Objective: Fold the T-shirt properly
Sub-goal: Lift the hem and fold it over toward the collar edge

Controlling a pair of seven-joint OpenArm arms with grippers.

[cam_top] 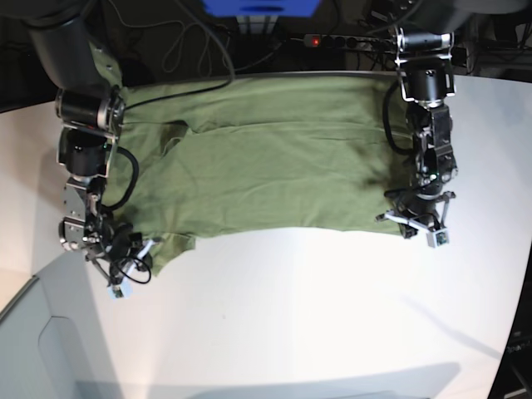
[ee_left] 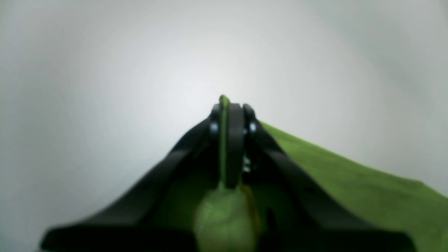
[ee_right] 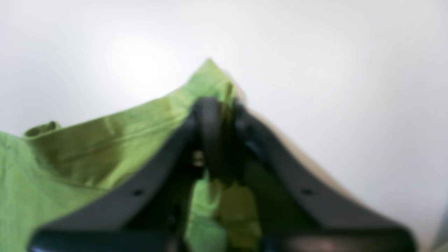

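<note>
Olive-green cotton, the T-shirt [cam_top: 266, 166] lies spread flat across the white table [cam_top: 332, 316], its near edge toward the camera; the left gripper [cam_top: 420, 224] pinches one near corner and the right gripper [cam_top: 104, 249] is closing on the other — both corners are almost taken, so the fold looks about to begin. Next calls for an even lift of both corners. Both wrist views are blurred; the neckline tag cannot be made out.

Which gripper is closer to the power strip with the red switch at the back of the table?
Left. The left gripper grips the T-shirt corner nearer the power strip; the right gripper is closing on the far opposite corner.
</note>
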